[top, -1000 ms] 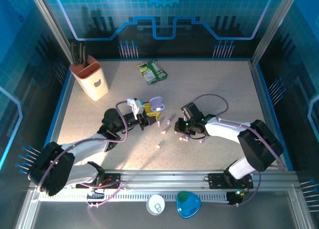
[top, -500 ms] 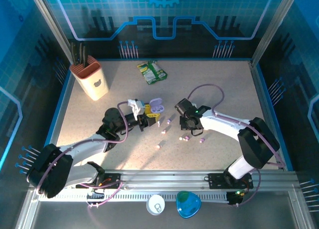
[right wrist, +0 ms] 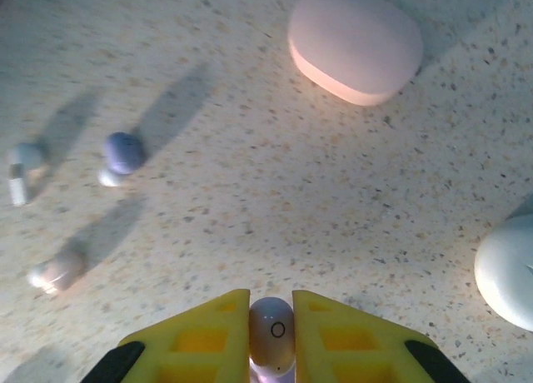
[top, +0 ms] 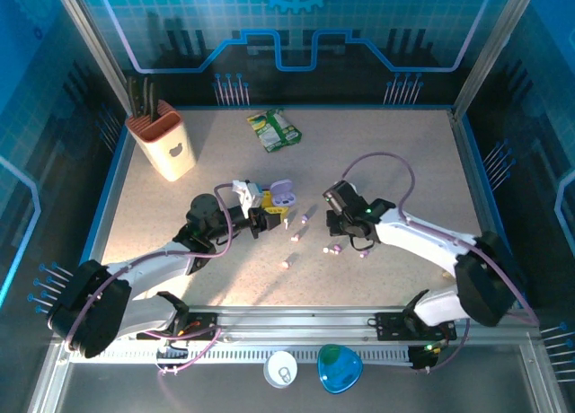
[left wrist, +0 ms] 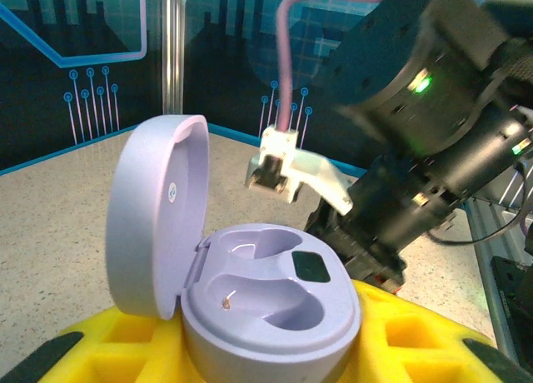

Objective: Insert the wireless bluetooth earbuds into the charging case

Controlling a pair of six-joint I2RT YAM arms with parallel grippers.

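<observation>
My left gripper (top: 267, 217) is shut on the base of a purple charging case (left wrist: 271, 304), which stands upright with its lid (left wrist: 154, 216) swung open. Both wells inside are empty. The same purple charging case (top: 282, 196) sits mid-table in the top view. My right gripper (right wrist: 272, 337) is shut on a pale purple earbud (right wrist: 272, 329), pinched between its yellow fingers (right wrist: 196, 341) well above the table. That right gripper (top: 334, 219) hovers to the right of the case. Loose earbuds (top: 334, 249) lie scattered between the arms, among them a purple one (right wrist: 123, 152) and a white one (right wrist: 21, 162).
A closed pink case (right wrist: 356, 43) lies ahead of my right gripper and a white case (right wrist: 508, 271) at its right. A knife block (top: 163, 142) stands back left and a green packet (top: 274, 130) at the back. Blue and white items (top: 340, 368) rest on the front rail.
My right arm has swung its elbow out to the right and its gripper has shifted a little up from the earbud cluster. The left gripper and the case have barely moved.
</observation>
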